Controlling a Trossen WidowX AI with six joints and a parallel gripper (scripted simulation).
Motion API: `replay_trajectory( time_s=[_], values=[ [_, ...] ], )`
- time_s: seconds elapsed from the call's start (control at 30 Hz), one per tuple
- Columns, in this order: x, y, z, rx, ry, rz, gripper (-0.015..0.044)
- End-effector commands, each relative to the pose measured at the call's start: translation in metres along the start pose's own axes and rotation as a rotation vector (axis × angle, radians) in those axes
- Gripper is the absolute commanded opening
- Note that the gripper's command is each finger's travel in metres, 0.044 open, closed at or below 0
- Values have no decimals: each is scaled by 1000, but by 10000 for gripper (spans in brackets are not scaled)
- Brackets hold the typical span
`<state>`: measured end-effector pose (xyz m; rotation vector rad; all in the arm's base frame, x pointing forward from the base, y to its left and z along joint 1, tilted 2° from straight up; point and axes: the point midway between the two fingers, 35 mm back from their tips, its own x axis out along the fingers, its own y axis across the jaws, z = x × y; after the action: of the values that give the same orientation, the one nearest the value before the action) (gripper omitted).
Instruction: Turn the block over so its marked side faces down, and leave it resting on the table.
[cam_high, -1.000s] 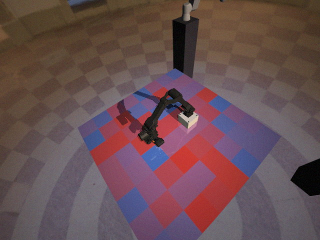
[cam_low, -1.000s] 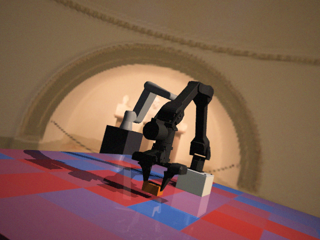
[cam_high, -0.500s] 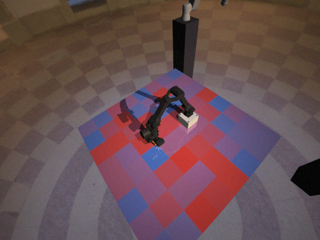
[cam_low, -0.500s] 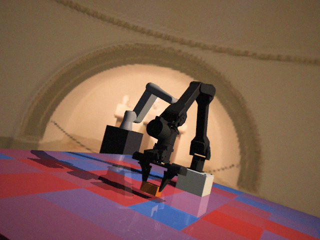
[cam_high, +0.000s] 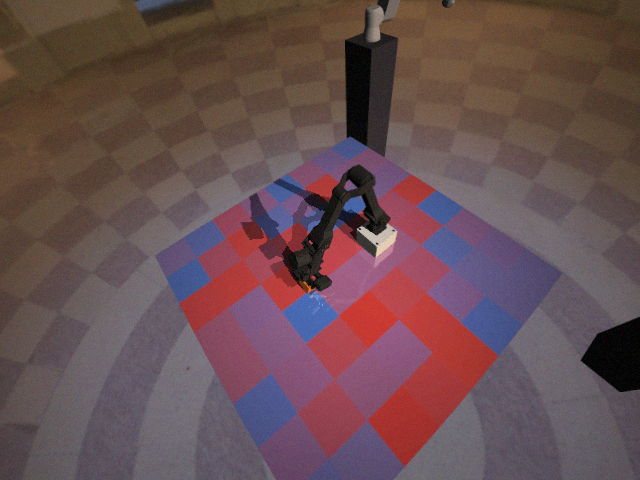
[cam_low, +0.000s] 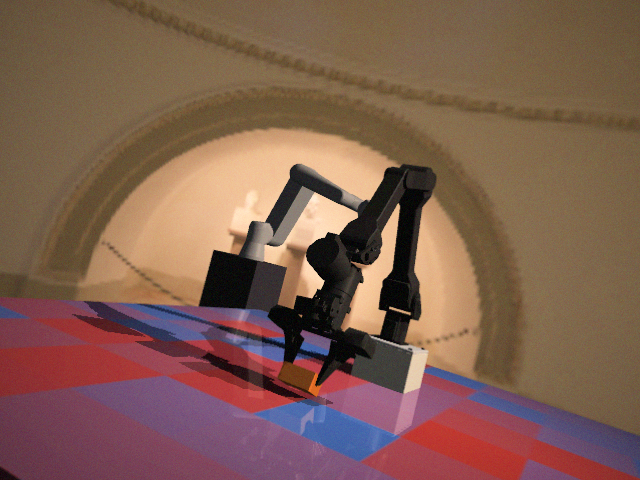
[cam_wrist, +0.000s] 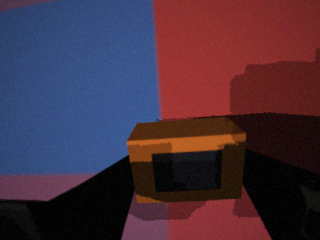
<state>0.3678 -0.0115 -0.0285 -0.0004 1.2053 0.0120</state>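
The orange block (cam_high: 307, 286) (cam_low: 296, 377) (cam_wrist: 141, 172) is held between the two black fingers of my gripper (cam_high: 310, 285) (cam_low: 303, 373) (cam_wrist: 185, 158), which is shut on it across its long side. The block's marked side, with a dark rectangle (cam_wrist: 186, 171), faces up toward the wrist camera. The block is slightly tilted and appears just above the patchwork table (cam_high: 382, 356) (cam_low: 170, 413) (cam_wrist: 75, 90), with its shadow close beneath. Its underside is hidden.
My arm's base stands on a white box (cam_high: 376, 242) (cam_low: 382, 364) behind the gripper. A black pedestal (cam_high: 366, 87) (cam_low: 240, 281) with a grey arm (cam_high: 372, 23) (cam_low: 290, 211) stands beyond. A black object (cam_high: 617, 356) is at the right edge of the top view.
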Motion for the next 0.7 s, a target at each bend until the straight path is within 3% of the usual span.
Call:
replay_trajectory(
  time_s=[0.0,0.67],
  values=[
    [-5,0,1,3,-86,3,0],
    [5,0,0,3,-265,3,0]
  ],
)
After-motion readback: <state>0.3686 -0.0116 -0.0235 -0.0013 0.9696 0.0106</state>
